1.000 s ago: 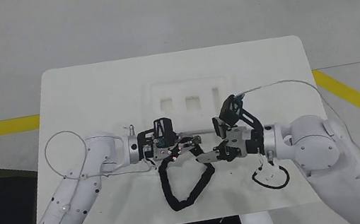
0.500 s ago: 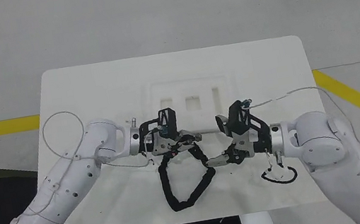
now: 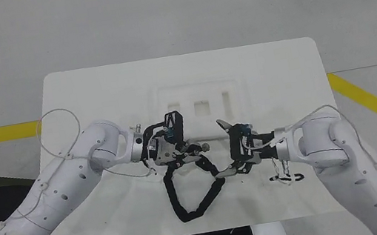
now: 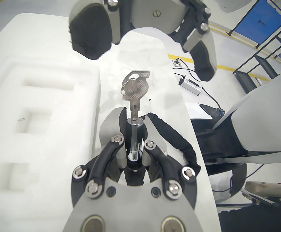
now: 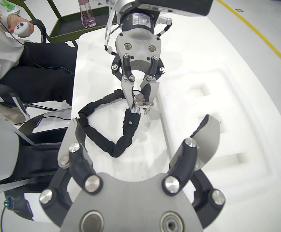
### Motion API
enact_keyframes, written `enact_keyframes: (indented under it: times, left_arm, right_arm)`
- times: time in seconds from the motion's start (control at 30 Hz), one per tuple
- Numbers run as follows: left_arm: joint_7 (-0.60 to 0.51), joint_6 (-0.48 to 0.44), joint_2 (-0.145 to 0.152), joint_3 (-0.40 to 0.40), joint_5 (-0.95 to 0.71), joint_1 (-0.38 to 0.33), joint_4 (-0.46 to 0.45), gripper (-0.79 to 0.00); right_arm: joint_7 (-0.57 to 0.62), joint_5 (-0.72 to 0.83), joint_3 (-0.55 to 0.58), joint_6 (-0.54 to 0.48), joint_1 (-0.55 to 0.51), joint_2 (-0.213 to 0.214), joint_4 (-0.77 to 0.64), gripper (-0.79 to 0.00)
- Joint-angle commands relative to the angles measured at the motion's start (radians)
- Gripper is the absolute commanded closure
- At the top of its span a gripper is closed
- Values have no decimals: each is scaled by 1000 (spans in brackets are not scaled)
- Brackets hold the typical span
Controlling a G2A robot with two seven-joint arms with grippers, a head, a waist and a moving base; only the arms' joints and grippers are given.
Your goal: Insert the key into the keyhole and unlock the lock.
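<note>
My left gripper (image 4: 134, 119) (image 3: 192, 149) is shut on the chrome lock cylinder (image 4: 134, 140) at the end of a black fabric-covered chain (image 3: 190, 196) (image 5: 103, 140). The silver key (image 4: 135, 87) (image 5: 143, 104) stands in the keyhole, its head and ring sticking out free. My right gripper (image 5: 142, 125) (image 4: 147, 52) (image 3: 223, 151) is open and faces the key a short way off, its black pads (image 4: 90, 33) either side of the key's line without touching it. The chain loops down on the table toward the near edge.
A white foam tray (image 3: 201, 104) (image 5: 219, 98) with rectangular recesses lies on the white table (image 3: 95, 95) just beyond the grippers. A thin black cable loop (image 3: 286, 178) hangs under the right arm. The near table edge is close below the chain.
The right gripper has rolled at the wrist and now sits a little back from the key. The left arm shifted slightly left, still holding the lock.
</note>
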Motion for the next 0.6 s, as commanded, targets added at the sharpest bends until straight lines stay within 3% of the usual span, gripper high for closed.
enact_keyframes:
  times: [0.0,0.2,0.47,0.57]
  left_arm:
    - [0,0,5,18,-9,-9,-2,0]
    - [15,0,15,56,-15,-35,4,0]
    - [41,0,22,99,-13,-68,7,0]
    - [49,0,25,116,-17,-78,10,0]
  right_arm:
    - [-62,-58,0,-10,6,-1,3,-785]
    - [-157,-148,-24,-40,14,-2,13,-763]
    - [-168,-201,-55,-12,36,-1,13,-416]
    - [-174,-218,-58,-9,37,1,9,-379]
